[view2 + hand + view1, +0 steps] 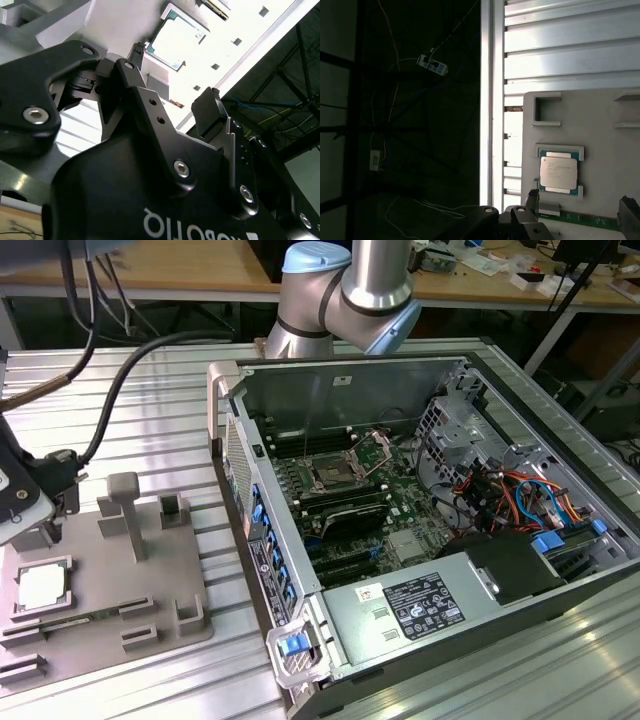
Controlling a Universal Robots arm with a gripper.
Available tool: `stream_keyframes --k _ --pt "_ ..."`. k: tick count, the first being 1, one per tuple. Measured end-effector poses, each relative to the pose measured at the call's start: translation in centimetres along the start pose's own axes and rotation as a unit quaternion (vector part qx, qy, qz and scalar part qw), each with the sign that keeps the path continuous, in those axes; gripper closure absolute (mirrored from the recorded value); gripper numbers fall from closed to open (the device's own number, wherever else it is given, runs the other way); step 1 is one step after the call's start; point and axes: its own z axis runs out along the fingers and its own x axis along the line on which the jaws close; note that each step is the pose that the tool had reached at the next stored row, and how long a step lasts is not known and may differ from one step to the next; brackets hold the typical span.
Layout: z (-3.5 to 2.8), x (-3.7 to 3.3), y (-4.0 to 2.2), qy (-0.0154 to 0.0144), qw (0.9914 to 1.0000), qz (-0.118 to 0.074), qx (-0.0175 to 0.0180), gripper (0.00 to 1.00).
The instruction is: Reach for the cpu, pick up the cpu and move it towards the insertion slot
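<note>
The cpu (42, 587) is a flat square chip with a silvery-white top. It lies in a recess of the grey tray (150, 590) at the exterior view's left, and it shows in both wrist views (175, 42) (559, 172). My gripper (172, 75) (580, 202) hangs open just above the tray, close to the chip, with nothing between its black fingers (206, 109). The arm's wrist (25, 502) sits over the tray's far corner. The insertion slot (330, 475), a square socket with a shiny metal frame, sits on the green board inside the open computer case.
The open computer case (240, 490) stands to the tray's right on the ribbed metal table. A green memory stick (580, 218) lies in the tray beside the chip. Upright grey posts (125, 510) rise from the tray. A thick black cable (130, 380) runs to the wrist.
</note>
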Motion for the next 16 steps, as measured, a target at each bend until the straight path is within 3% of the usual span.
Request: stream_keyframes --k 5,11,14,16 --pt "0.84 0.02 -0.91 0.0009 0.99999 -0.003 -0.0009 0.34" --pt "0.94 0.03 -0.99 0.0009 0.99999 -0.003 -0.0024 0.34" --pt "1.40 0.03 -1.01 0.0010 0.99998 -0.005 -0.0025 0.34" --pt "1.84 0.06 -1.03 0.0015 0.99980 -0.020 -0.0028 0.34"
